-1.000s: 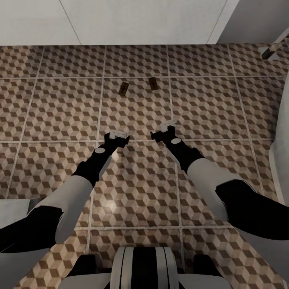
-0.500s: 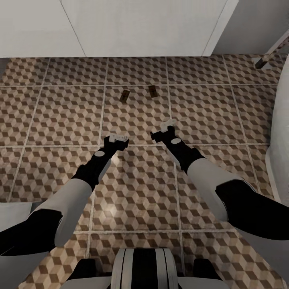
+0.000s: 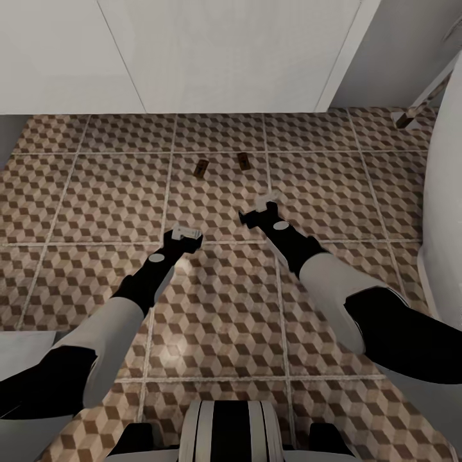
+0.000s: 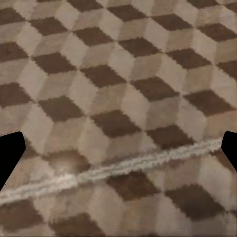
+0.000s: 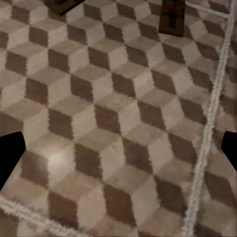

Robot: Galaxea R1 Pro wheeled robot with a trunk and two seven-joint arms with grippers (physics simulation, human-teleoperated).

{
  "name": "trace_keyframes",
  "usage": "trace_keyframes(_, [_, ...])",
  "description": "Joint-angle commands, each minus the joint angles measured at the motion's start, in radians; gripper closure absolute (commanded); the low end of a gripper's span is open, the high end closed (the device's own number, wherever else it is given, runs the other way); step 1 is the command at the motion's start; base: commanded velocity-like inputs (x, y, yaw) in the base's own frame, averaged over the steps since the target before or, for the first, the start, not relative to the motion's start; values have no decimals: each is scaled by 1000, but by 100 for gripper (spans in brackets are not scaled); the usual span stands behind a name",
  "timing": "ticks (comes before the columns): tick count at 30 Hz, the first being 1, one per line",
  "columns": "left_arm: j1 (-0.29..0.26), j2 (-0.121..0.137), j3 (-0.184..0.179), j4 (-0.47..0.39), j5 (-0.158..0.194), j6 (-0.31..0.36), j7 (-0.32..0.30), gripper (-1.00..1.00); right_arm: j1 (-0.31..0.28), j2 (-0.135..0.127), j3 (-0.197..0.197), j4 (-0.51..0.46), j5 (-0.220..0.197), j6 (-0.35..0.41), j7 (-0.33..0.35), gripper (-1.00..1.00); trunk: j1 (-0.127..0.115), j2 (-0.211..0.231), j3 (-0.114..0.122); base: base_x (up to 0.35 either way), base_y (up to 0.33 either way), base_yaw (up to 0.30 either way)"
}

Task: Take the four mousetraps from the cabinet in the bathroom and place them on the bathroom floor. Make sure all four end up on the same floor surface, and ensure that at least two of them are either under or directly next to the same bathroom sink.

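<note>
Two mousetraps, small tan boards with dark wire, lie on the cube-patterned bathroom floor (image 3: 218,301): one (image 3: 201,168) on the left and one (image 3: 243,161) on the right, just in front of a white panelled front. The right wrist view shows both, one (image 5: 171,15) clearly and one (image 5: 64,4) cut off by the frame's edge. My left gripper (image 3: 186,232) hangs open and empty over bare tile (image 4: 118,150). My right gripper (image 3: 260,208) is open and empty too (image 5: 118,148), a short way before the traps. The sink is out of view.
The white panelled front (image 3: 224,58) runs across the far side of the floor. A white rounded fixture (image 3: 443,192) fills the right edge. A slanted leg (image 3: 417,106) touches the floor at the far right. Open tile lies around both arms.
The camera has shifted, so the white front and the traps sit lower in the picture. My left gripper has drawn back toward me; the right one has hardly moved.
</note>
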Motion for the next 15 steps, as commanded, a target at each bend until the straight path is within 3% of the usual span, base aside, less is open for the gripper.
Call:
trace_keyframes(1, [5,1,2,0,-10,-1,-2,-100,0,0,-3,1,9,-3,1,-100,0,0,4,0,0,0])
trace_keyframes(15, [35,29,2,1,-10,-1,-2,-100,0,0,-3,3,11,-2,-1,-100,-7,3,58,0,0,0])
